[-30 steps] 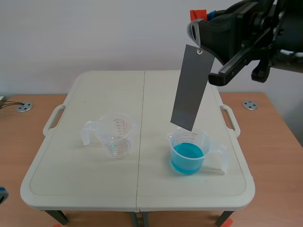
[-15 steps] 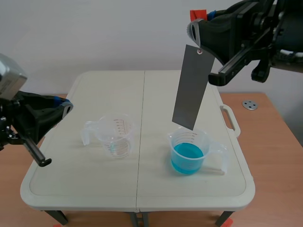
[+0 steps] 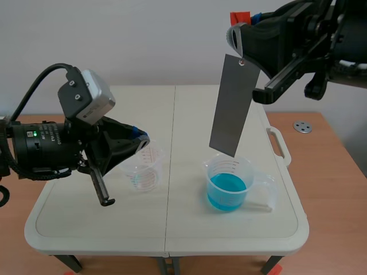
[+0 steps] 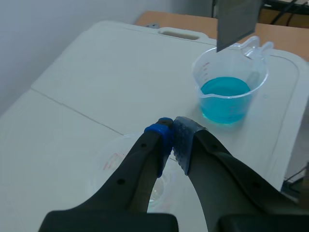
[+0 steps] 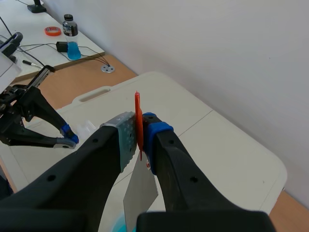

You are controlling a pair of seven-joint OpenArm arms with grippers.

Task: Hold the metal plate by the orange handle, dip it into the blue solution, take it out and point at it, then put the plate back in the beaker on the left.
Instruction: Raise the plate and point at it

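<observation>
Up high, the right fingers (image 5: 157,133) pinch the orange handle (image 5: 138,116) tight — the metal plate (image 3: 232,106) hangs down from it, tilted a bit. Its low end is just above the cup of blue water (image 3: 228,184). The left fingers (image 4: 159,134) are pressed together with nothing between them — they sit right over the empty cup (image 3: 143,172) on the tabletop (image 3: 189,109).
</observation>
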